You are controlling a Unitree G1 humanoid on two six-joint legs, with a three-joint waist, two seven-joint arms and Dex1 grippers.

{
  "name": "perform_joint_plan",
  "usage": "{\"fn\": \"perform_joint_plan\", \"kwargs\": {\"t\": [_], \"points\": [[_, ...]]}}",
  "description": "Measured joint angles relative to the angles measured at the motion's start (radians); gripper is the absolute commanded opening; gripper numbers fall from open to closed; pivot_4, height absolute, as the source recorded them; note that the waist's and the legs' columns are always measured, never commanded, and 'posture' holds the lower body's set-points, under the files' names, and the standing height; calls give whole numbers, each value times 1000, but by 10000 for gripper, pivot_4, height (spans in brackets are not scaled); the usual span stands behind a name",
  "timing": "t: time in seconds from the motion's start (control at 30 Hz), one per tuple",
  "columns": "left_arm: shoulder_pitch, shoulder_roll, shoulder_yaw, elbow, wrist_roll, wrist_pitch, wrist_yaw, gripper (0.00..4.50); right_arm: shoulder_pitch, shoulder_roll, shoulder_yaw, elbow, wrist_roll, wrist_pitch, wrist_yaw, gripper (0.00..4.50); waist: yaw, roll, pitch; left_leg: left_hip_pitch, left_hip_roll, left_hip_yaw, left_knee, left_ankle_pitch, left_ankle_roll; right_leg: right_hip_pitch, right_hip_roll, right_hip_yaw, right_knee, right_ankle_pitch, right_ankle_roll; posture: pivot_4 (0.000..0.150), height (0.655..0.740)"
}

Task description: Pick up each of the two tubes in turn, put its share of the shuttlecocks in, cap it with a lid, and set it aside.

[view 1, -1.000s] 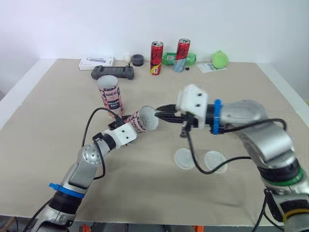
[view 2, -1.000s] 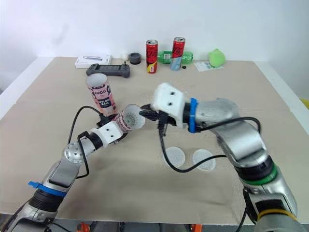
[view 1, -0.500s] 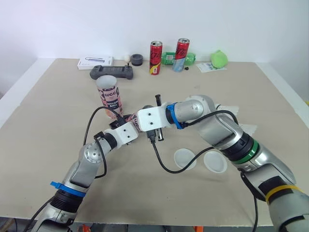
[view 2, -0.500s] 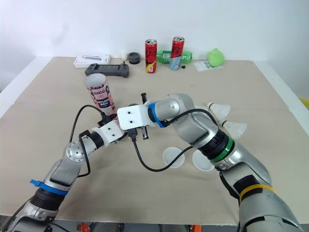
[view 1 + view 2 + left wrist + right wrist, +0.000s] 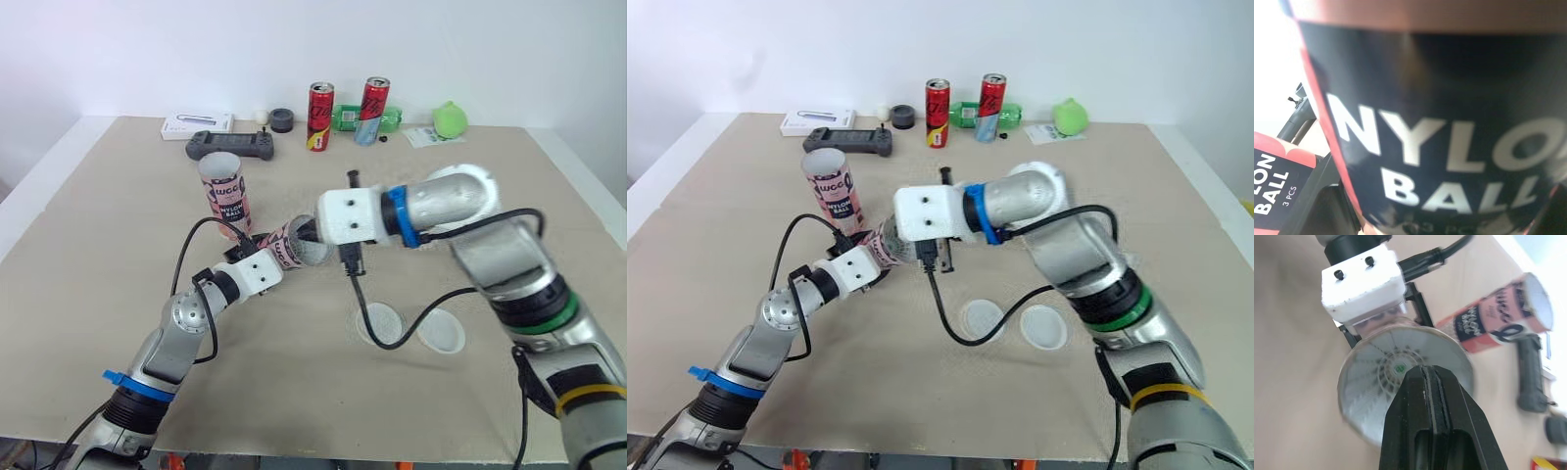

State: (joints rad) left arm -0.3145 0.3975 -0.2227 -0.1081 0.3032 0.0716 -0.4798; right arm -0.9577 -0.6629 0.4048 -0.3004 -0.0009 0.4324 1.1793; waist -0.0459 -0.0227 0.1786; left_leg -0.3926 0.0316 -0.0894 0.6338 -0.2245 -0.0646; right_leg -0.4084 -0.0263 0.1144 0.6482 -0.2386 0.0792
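On the beige table (image 5: 98, 294), nearest, a white lid (image 5: 382, 323) lies beside a second lid (image 5: 440, 332); beyond, the left gripper (image 5: 263, 257) clamps a tilted tube (image 5: 294, 247) (shuttlecock (image 5: 1396, 367) inside), the right gripper (image 5: 1425, 374), fingers pressed together, at its mouth; the other tube (image 5: 224, 191) stands farther, red cans (image 5: 318, 103) by the white wall (image 5: 147, 49).

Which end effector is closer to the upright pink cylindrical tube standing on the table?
Left. The left end effector, gripping the tilted pink tube, is just beside the upright pink cylindrical tube; the right end effector is farther, at the tilted tube's open mouth.
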Motion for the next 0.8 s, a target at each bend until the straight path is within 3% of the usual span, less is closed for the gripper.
{"fn": "perform_joint_plan", "kwargs": {"t": [0.17, 0.3, 0.4, 0.43, 0.47, 0.5, 0.67, 0.8], "points": [[-2, -9, -1, 2, -1, 0, 0, 31849, 18, -16, -17, -32, 42, 35, 16, 1696, 0, 0, 0, 0, 0, 0, 0, 0, 0, 0, 0, 0, 0, -1, 1, 1500, 7400], [-3, -27, 3, 12, -25, -6, -1, 31849, 72, -64, -117, -49, 108, 81, 16, 1696, 6, 0, 0, -1, -1, 0, 0, 0, 0, 1, -1, -1, -1, -1, 1, 1500, 7400], [-3, -54, 18, 28, -99, -25, -23, 31849, 141, -84, -232, -51, 215, 171, 14, 8518, 6, 0, 0, -1, -2, 0, 0, 0, 0, 1, -2, -1, -1, 2, -3, 1500, 7400], [-1, -75, 24, 29, -140, -26, -39, 31849, 164, -98, -265, -53, 256, 208, 18, 13371, 7, 0, 0, -1, -2, 0, 0, 0, 0, 1, -2, -1, -1, 2, -4, 1500, 7400], [1, -106, 29, 29, -191, -25, -51, 31849, 187, -117, -296, -55, 296, 245, 23, 22217, 7, 0, 1, -2, -2, 0, 0, 0, 0, 1, -2, -1, -1, 2, -4, 1500, 7400], [2, -118, 31, 28, -217, -24, -54, 31849, 198, -126, -309, -55, 313, 263, 26, 22217, 7, -1, 1, -2, -2, 0, 0, 0, 0, 1, -2, -1, -1, 2, -4, 1500, 7400], [37, -229, 97, 21, -512, 28, -152, 31849, 423, -266, -325, -68, 356, 283, 77, 44175, 5, -1, 1, -1, -2, 0, 0, -1, 1, 1, -2, -1, -1, -2, 2, 1500, 7400], [49, -253, 96, 63, -576, 66, -185, 31849, 526, -264, -279, -13, 336, 237, 72, 44700, -3, -1, 1, 1, -1, 0, 1, 0, 1, 1, -1, -1, -1, -1, 4, 1500, 7400]]}}
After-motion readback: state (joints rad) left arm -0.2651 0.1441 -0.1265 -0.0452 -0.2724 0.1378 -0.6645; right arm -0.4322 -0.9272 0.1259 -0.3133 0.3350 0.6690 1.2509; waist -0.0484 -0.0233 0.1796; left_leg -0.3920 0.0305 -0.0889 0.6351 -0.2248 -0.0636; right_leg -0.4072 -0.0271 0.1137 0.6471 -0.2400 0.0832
